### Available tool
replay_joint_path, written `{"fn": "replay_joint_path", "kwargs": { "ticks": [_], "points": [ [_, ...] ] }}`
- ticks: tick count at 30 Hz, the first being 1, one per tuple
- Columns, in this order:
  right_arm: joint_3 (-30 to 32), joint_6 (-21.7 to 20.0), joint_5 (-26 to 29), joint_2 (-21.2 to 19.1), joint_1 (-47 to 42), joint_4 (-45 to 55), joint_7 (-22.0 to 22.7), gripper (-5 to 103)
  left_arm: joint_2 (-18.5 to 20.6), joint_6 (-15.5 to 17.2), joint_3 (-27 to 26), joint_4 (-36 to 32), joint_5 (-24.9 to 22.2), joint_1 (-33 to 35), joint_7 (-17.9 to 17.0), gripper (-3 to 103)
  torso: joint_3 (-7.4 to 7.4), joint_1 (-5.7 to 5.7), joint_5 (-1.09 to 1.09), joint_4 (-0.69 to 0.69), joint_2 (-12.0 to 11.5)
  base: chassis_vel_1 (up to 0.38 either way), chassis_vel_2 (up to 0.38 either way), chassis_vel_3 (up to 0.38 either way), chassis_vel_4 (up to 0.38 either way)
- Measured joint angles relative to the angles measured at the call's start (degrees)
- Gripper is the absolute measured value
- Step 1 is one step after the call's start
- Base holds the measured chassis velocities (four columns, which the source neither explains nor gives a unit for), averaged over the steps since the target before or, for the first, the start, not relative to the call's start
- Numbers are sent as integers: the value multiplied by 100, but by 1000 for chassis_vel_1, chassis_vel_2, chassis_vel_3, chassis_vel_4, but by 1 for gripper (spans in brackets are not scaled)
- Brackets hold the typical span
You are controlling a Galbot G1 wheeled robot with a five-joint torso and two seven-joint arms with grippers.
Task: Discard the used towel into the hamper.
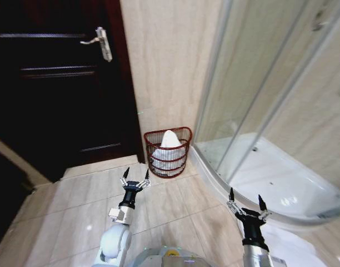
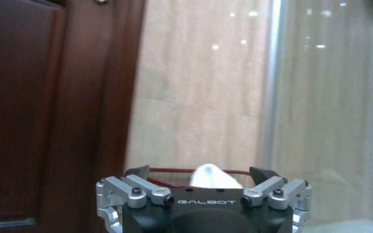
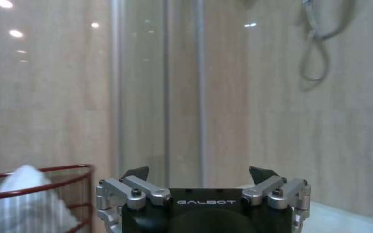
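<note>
Small round reddish-brown wire-rib hamper [image 1: 168, 153] against the beige wall contains a white towel [image 1: 170, 140]; left gripper [image 1: 135, 178] and right gripper [image 1: 246, 201] both spread wide, empty.

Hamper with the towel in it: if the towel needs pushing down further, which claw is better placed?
Left, probably. The left claw is open and close in front of the hamper, facing the towel. The right claw, also open, sits off by the shower tray.

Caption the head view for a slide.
White towel sits in the hamper; left hand and right hand open, empty.
</note>
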Motion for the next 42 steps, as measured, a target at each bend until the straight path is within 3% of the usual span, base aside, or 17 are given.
{"fn": "replay_joint_path", "kwargs": {
  "ticks": [33,42],
  "points": [
    [100,266,164,-54,-158,-98,31,100,-137,-20,53,-30,204,64,-18,100,-5,-2,-1,1,8,-125,-126,-124,-123],
    [123,278,186,-86,-164,-128,71,100,-149,-192,19,-32,168,109,-86,100,0,-2,-1,-1,16,-100,-97,-98,-106]
  ]
}}
